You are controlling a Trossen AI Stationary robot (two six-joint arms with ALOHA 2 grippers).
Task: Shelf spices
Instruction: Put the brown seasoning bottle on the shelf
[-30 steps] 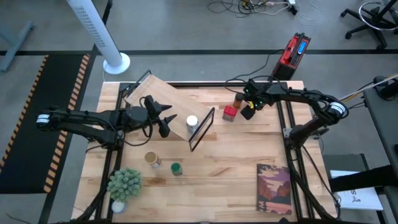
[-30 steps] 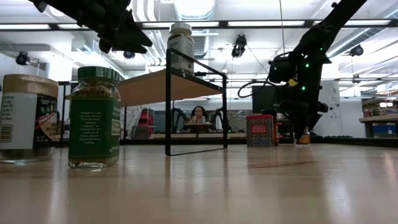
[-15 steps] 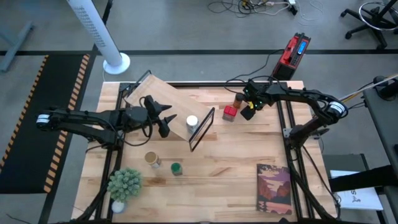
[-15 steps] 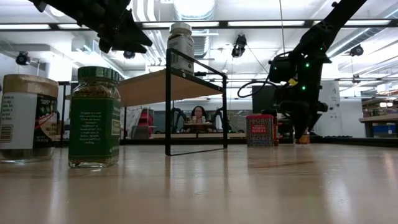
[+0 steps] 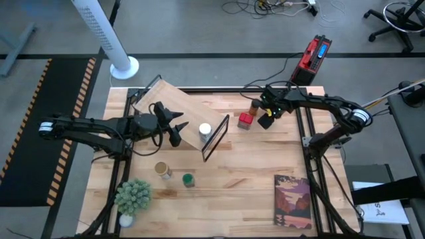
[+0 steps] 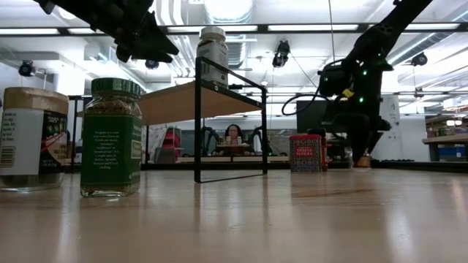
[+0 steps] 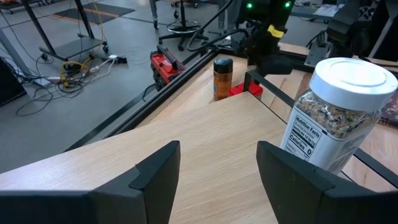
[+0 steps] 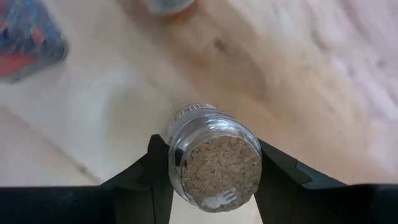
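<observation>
Wide bare tabletop [image 5: 246, 166] lies open between the shelf [image 5: 179, 116] and the book [image 5: 292, 201], an easy lane across the middle. The far right corner is crowded, with the red tin [image 5: 246, 120] and brown jar [image 5: 254, 105] standing just beside the right gripper [image 5: 265, 120], which is clamped on a small glass jar [image 8: 214, 158]. On the near left the tan-topped jar [image 5: 162, 170], green-lidded jar [image 5: 188, 180] and potted plant [image 5: 133, 196] cluster together, and the left gripper [image 5: 174, 127] hangs over the shelf plank near the white-lidded jar [image 5: 205, 130].

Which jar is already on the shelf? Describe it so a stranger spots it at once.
Find the slanted wooden shelf in the table's left half. At its end with the black frame stands one jar. Its white lid sets it apart; the other jars sit down on the tabletop.
</observation>
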